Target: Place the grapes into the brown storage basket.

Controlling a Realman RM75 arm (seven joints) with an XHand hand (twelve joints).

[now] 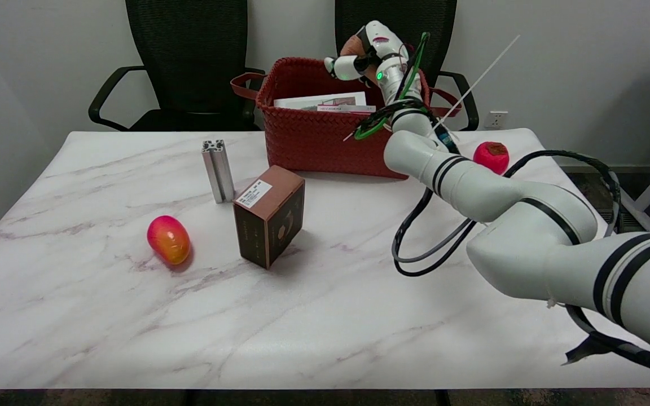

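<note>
Head view, near to far. Right arm (528, 225) enters from the lower right and reaches up and across the marble-patterned table (133, 316), with black cables (415, 248) looping beneath it.

On the left half of the table lies a red-and-yellow mango-like fruit (168, 239). Beside it toward the middle stands a brown carton (269, 223) with a white label on top, set flat. Just behind the carton, an upright length of aluminium profile (218, 171) stands apart from it.

On the right side, a red fruit (492, 157) rests near the table's far edge, partly hidden behind the forearm.

At the far edge stands the brown storage basket (313, 141), woven, reddish-brown, with loop handles; printed cards or booklets (325, 102) lie inside it.

Right hand (361, 56) is held over the basket's far right corner, above the rim. Its fingers are curled around a brownish-pink item, taken to be the grapes (352, 46), which is largely covered by the fingers; the item is off the table and not resting inside the basket. Two black chairs (189, 56) stand behind the table.
</note>
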